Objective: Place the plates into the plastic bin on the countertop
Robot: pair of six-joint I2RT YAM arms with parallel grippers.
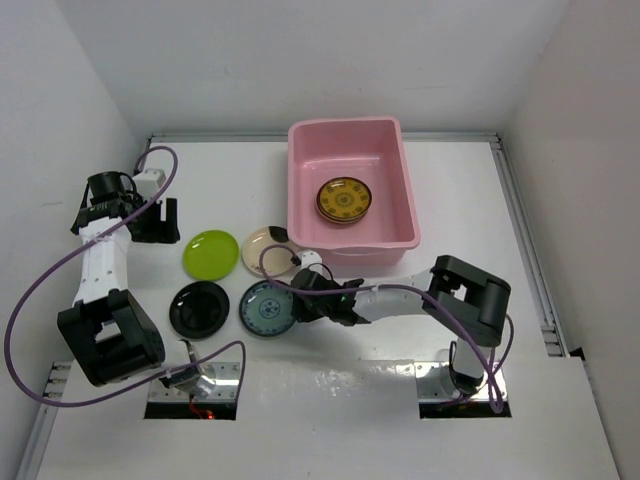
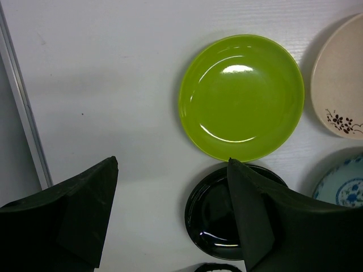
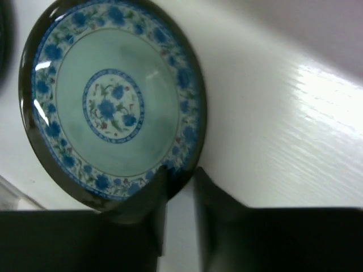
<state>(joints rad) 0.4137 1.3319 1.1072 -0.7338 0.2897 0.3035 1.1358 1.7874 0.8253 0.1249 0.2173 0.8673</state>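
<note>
Now four plates point(image 1: 210, 253) on countertop point(image 1: 480, 250), one in bin point(image 1: 302, 180); left jaws wide, right jaws narrow at blue plate point(image 1: 262, 310), grip unclear.

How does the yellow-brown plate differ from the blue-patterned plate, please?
The yellow-brown plate lies in the bin; the blue-patterned plate on the countertop. The right gripper straddles the blue-patterned plate's rim; no gripper touches the yellow-brown plate. Both are round and patterned.
</note>
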